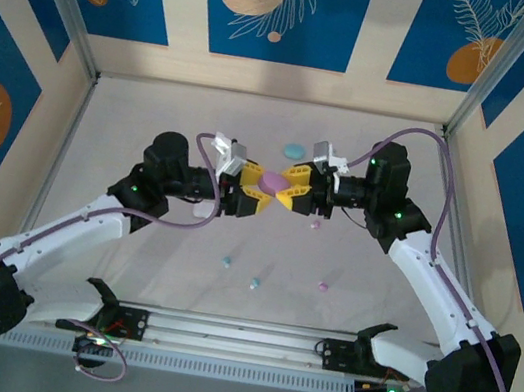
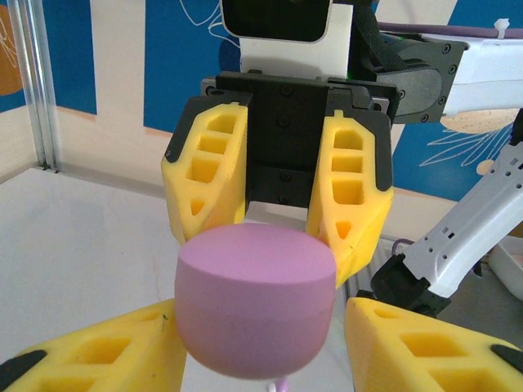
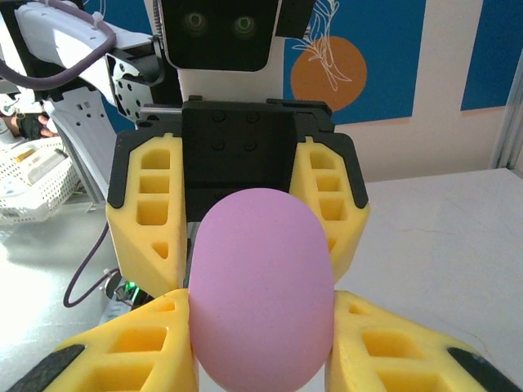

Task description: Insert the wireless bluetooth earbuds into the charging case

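A pink oval charging case (image 1: 269,183) hangs in the air above the middle of the table, closed, between both grippers. My right gripper (image 3: 261,351) is shut on it, its yellow fingers (image 3: 139,351) pressed to both sides. From the opposite side my left gripper (image 2: 260,347) straddles the same case (image 2: 255,298); one finger (image 2: 106,351) lies against it and a slim gap shows at the other. Tiny earbuds lie loose on the table: two light blue ones (image 1: 226,262) (image 1: 255,283), a pink one (image 1: 323,287) and another (image 1: 315,225) below the right gripper.
A light blue case (image 1: 294,150) rests on the table behind the grippers. Metal frame posts (image 1: 67,4) and patterned blue walls close in the table on three sides. A rail with the arm bases (image 1: 227,337) runs along the near edge.
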Available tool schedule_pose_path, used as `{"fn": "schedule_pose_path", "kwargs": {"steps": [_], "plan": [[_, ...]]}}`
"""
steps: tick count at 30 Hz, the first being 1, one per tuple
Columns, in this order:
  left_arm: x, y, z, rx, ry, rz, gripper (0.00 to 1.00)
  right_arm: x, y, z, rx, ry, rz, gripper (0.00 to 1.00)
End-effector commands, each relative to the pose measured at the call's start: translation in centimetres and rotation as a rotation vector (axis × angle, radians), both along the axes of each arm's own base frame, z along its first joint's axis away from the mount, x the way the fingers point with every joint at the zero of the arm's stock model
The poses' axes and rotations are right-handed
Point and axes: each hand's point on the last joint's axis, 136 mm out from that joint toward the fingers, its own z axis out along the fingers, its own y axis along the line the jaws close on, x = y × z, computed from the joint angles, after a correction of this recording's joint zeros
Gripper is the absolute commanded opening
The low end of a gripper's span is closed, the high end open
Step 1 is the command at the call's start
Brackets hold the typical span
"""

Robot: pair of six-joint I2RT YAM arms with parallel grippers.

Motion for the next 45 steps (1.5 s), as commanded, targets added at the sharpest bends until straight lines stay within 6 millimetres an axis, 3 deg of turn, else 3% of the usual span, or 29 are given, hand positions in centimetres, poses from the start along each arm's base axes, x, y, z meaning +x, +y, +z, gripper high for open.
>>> {"fn": "schedule_pose_path", "kwargs": {"steps": [1, 12, 24, 37, 45], "plan": [[-1.1, -0.6, 2.5, -0.057, -0.056, -0.057, 0.49, -0.5, 0.2, 0.9, 0.008, -0.019, 0.032, 0.31], [-1.2, -0.9, 2.8, -0.064, -0.051, -0.072, 0.38, -0.5, 0.4, 0.7, 0.001, -0.028, 0.033, 0.31], [-1.4, -1.2, 3.0, -0.06, -0.044, -0.096, 0.42, -0.6, 0.6, 0.2, -0.025, -0.045, 0.029, 0.31], [-1.6, -1.7, 2.5, -0.021, -0.042, -0.115, 0.37, -0.9, 1.1, -0.4, -0.085, -0.029, 0.061, 0.31], [-1.9, -1.5, 2.7, -0.06, -0.068, -0.117, 0.26, 1.1, 0.4, 0.2, -0.076, 0.062, -0.022, 0.39]]}}
